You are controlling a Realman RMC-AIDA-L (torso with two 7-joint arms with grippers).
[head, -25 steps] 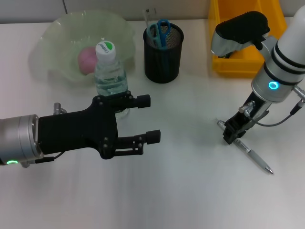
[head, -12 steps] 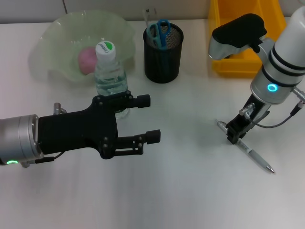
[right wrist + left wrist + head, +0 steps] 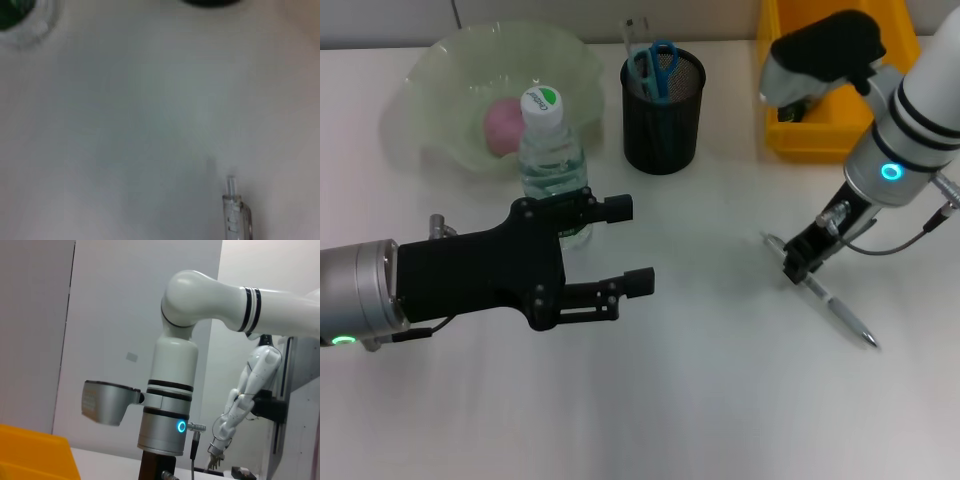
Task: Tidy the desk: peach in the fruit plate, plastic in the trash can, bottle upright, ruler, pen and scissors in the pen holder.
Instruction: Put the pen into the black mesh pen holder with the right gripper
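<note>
Only bottle (image 3: 552,150) cap's tiny label shows, unreadable.

A yellow bin (image 3: 820,130) sits on the white desk (image 3: 700,380).

a robotics lab: a white counter (image 3: 700,400) with a yellow parts bin (image 3: 820,130) at its back edge, plain grey wall panels (image 3: 115,315) behind, another robot figure (image 3: 245,405) beside them.
</note>
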